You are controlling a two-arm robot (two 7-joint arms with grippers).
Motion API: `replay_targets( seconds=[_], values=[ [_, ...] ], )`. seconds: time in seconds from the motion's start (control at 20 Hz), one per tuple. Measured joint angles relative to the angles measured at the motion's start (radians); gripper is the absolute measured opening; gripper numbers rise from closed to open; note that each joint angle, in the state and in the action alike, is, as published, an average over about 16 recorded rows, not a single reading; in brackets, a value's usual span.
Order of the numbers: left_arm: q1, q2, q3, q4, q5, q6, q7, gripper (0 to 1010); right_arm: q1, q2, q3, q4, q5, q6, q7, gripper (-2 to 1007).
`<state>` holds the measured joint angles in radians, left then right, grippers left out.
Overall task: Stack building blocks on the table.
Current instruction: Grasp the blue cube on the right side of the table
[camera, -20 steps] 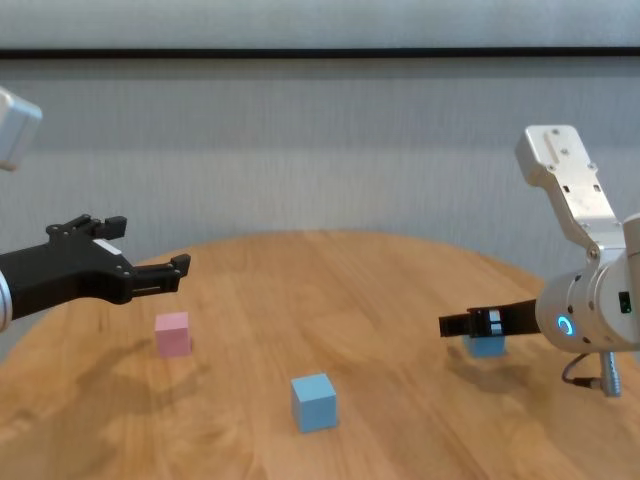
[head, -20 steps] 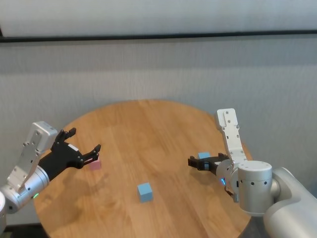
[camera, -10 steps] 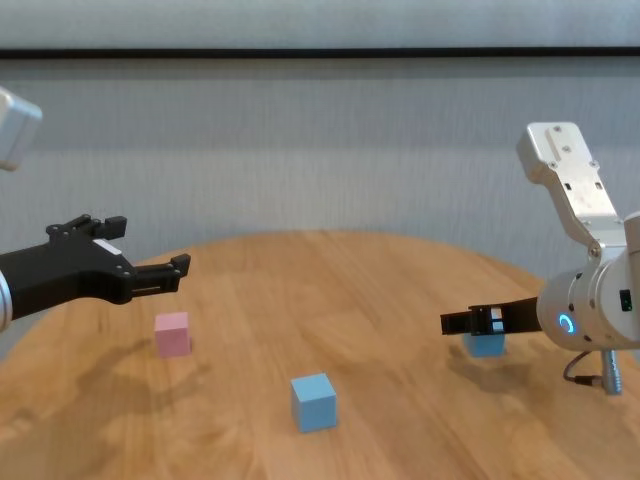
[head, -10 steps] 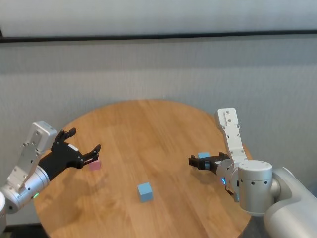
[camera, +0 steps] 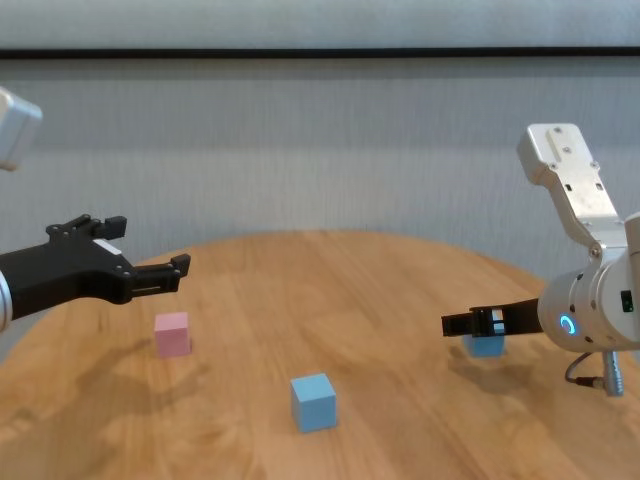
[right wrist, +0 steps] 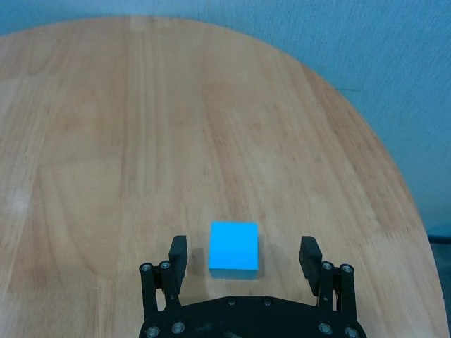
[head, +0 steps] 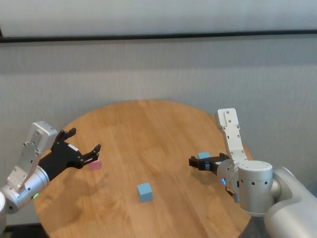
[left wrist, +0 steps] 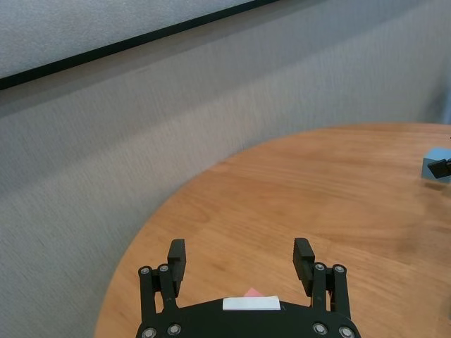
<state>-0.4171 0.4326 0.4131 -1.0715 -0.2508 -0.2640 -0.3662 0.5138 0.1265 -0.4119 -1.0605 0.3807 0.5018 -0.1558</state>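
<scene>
Three building blocks sit apart on the round wooden table (head: 148, 126). A pale pink one (head: 95, 165) is at the left, a light blue one (head: 144, 192) near the front middle, and another light blue one (head: 203, 155) at the right. My left gripper (head: 85, 139) hovers open just above and in front of the pink block (camera: 172, 333), whose corner (left wrist: 251, 293) peeks over the gripper body. My right gripper (camera: 450, 324) is open and held over the right blue block (camera: 487, 346). In the right wrist view that block (right wrist: 234, 246) lies between the spread fingers (right wrist: 178, 246).
A grey textured wall with a dark rail runs behind the table. The table's round edge (right wrist: 394, 176) curves close past the right blue block. Bare wood (camera: 330, 290) separates the blocks.
My right gripper has stayed where it was. The left arm and all three blocks have stayed put.
</scene>
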Motion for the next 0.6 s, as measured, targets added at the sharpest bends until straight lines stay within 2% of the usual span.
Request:
replay_targets(
  seconds=[0.3, 0.6],
  values=[
    [0.0, 0.0, 0.0, 0.0, 0.0, 0.0, 0.0, 1000, -0.001, 0.0, 0.0, -0.001, 0.0, 0.001, -0.001, 992],
    [0.0, 0.0, 0.0, 0.0, 0.0, 0.0, 0.0, 1000, -0.001, 0.001, -0.001, -0.002, 0.0, 0.002, -0.001, 919]
  ],
)
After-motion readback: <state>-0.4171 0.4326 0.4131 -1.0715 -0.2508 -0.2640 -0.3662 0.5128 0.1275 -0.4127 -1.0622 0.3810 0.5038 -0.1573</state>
